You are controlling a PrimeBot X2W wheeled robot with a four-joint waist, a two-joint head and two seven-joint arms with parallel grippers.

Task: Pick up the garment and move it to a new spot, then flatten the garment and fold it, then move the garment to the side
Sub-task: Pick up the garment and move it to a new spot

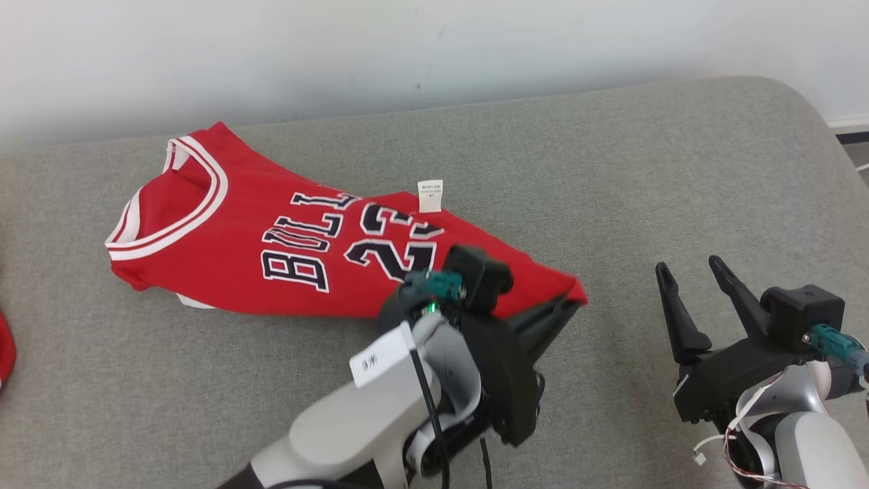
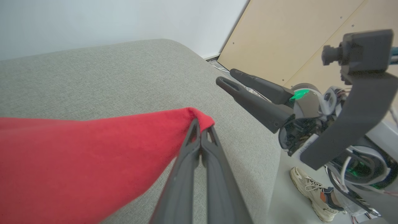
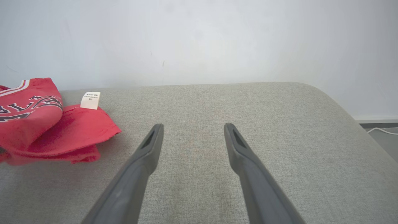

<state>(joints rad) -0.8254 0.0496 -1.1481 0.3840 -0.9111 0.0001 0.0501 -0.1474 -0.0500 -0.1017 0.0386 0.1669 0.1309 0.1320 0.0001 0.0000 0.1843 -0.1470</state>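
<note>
While nipped at one hem corner, lies otherwise spread on the pad (image 1: 611,170): a red jersey (image 1: 271,244), collar to the left, black-and-white print facing up, white label (image 1: 430,195) standing at the far edge. Takes up the left and middle of the grey fabric in the head view. Appears from the right wrist as bunched red folds (image 3: 46,130) at the left, label (image 3: 90,100) on top. Sits well apart from a second red scrap (image 1: 5,353) at the far left edge.

Beneath it all, a grey woven pad with a rounded right corner, set against a white wall (image 1: 407,47). Beyond that corner, from the left wrist: a tan board (image 2: 279,37), pale floor, and a person's shoe (image 2: 311,189). On the floor in the right wrist view, a white cable (image 3: 382,130).

Enters from the bottom middle of the head view and reaches up and right: the left gripper (image 1: 570,305), fingers pressed together on the jersey's right hem corner (image 2: 202,127). Hovers at the lower right over bare pad: the right gripper (image 1: 686,272), fingers spread apart, holding nothing (image 3: 193,127). Points toward the pinched corner in the left wrist view (image 2: 226,77), near it but not touching.
</note>
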